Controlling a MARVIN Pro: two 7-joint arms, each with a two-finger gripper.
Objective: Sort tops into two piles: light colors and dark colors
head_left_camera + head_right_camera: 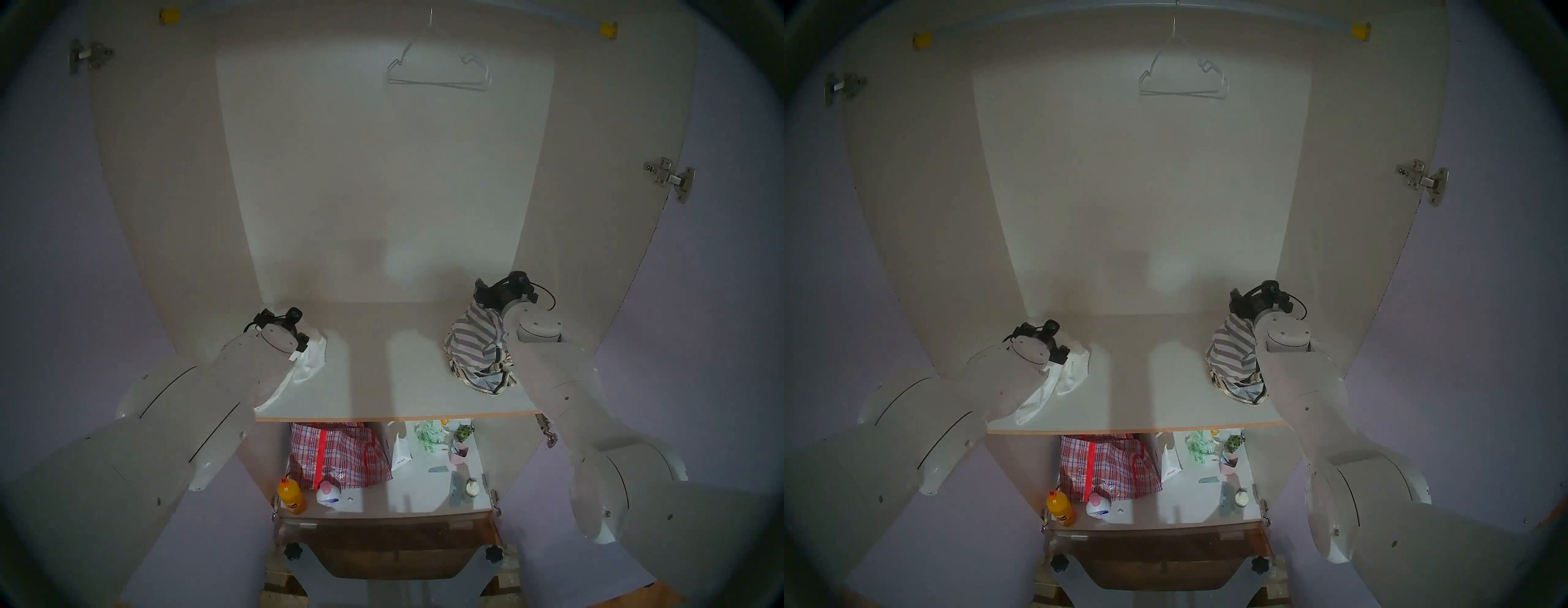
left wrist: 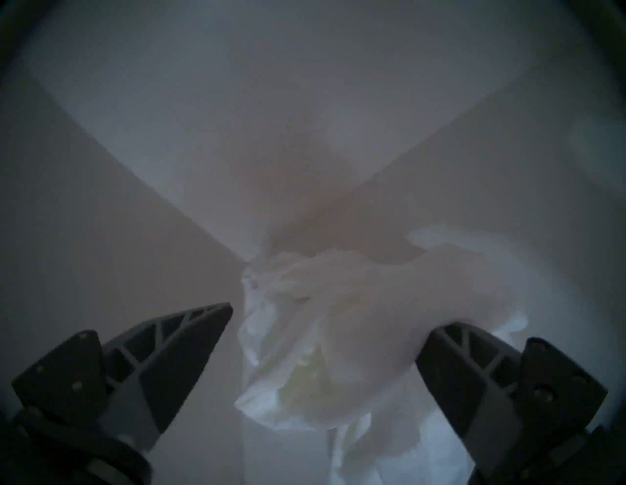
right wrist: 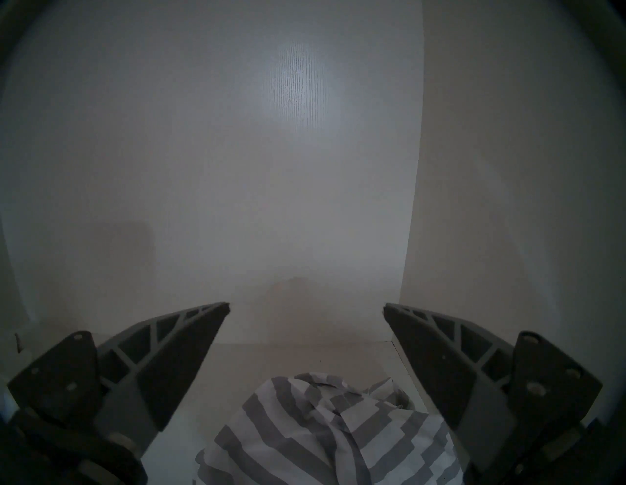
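The top [image 1: 312,361] at the shelf's left edge is plain white. The top [image 1: 477,339] near its right edge has grey-and-white stripes, over a cream top [image 1: 488,382] with black stripes.

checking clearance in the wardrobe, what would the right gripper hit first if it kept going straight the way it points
The right gripper is open and aims over the grey-and-white striped top below it. Straight ahead the way looks free up to the wardrobe's back panel, probably the first contact; the depth is hard to judge.
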